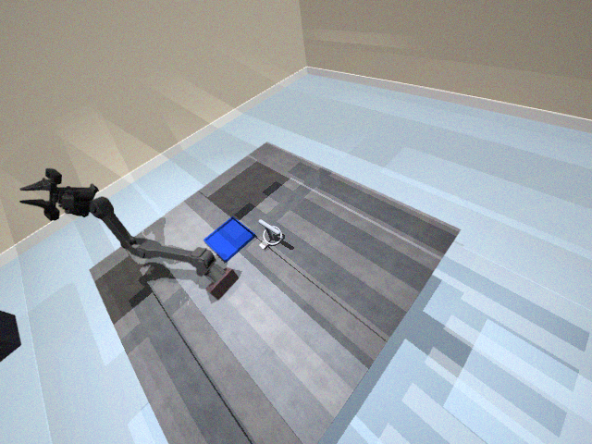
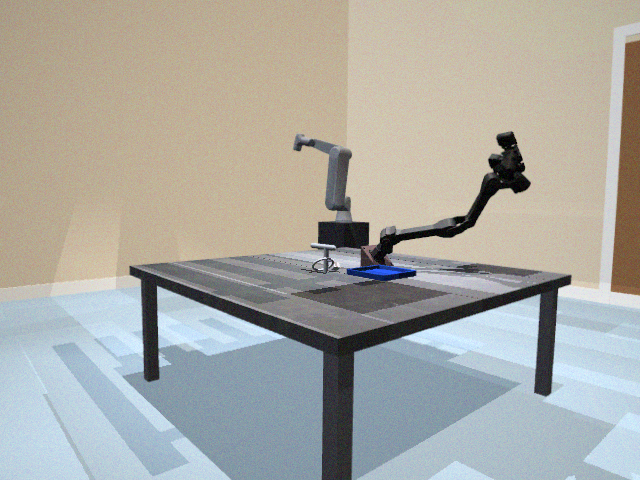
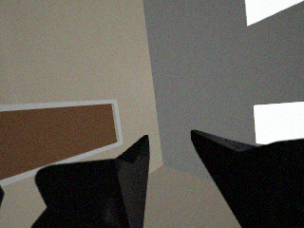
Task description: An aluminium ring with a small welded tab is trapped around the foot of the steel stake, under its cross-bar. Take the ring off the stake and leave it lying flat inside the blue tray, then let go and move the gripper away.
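The aluminium ring (image 1: 281, 238) (image 2: 314, 267) is around the steel stake's post (image 1: 273, 233) (image 2: 326, 255), below the cross-bar (image 1: 269, 226) (image 2: 323, 246). The ring looks tilted in the exterior view. Its small pale tab (image 1: 263, 246) points toward the arm's base side. The blue tray (image 1: 229, 239) (image 2: 381, 272) lies empty beside the stake. My gripper (image 1: 19, 195) (image 3: 169, 137) is partly open, with nothing between its fingers. It is raised high, far from the ring, stake and tray, on the other side of the tray from the stake. The wrist view shows neither ring, stake nor tray.
My arm's reddish-brown base (image 1: 222, 285) stands on the table (image 1: 315, 344) (image 2: 330, 322) close to the tray. A second, grey arm (image 2: 338, 178) stands on a black block (image 2: 343, 235) behind the table. A brown door (image 2: 625, 170) (image 3: 57, 135) is in the wall.
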